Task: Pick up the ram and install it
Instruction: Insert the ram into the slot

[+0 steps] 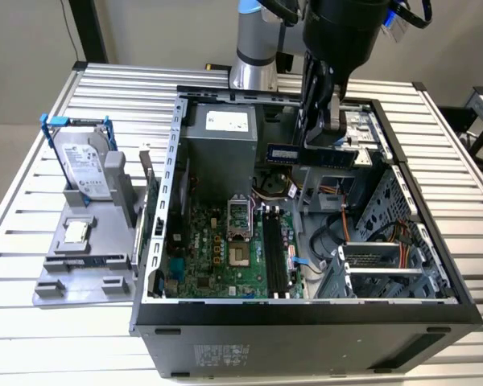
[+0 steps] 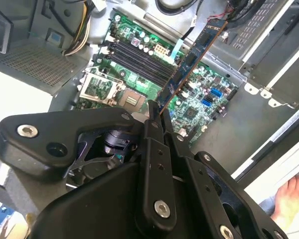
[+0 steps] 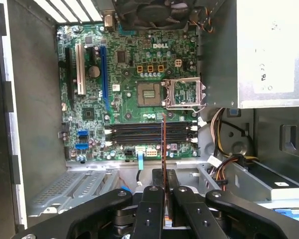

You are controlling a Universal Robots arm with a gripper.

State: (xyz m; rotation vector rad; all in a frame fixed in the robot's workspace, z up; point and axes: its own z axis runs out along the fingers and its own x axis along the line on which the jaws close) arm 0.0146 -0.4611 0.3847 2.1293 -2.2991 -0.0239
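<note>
My gripper (image 1: 323, 138) is shut on the ram (image 1: 294, 153), a long thin blue-green strip held level over the far part of the open computer case (image 1: 177, 185). The second wrist view has the ram (image 2: 194, 55) reaching out slantwise from the gripper (image 2: 157, 117) above the green motherboard (image 2: 199, 107). In the first wrist view the ram (image 3: 163, 149) appears edge-on, clamped in the gripper (image 3: 164, 181) and crossing above the black memory slots (image 3: 139, 133). Those slots (image 1: 275, 257) lie well below the ram, near the case's front.
A silver hard drive in a blue frame (image 1: 84, 161) and a small silver chip (image 1: 76, 232) rest on a grey fixture at the exterior view's left. Inside the case are a power supply (image 1: 221, 133), cables and a drive cage (image 1: 382, 265). A person's hand (image 2: 289, 196) shows beside the table.
</note>
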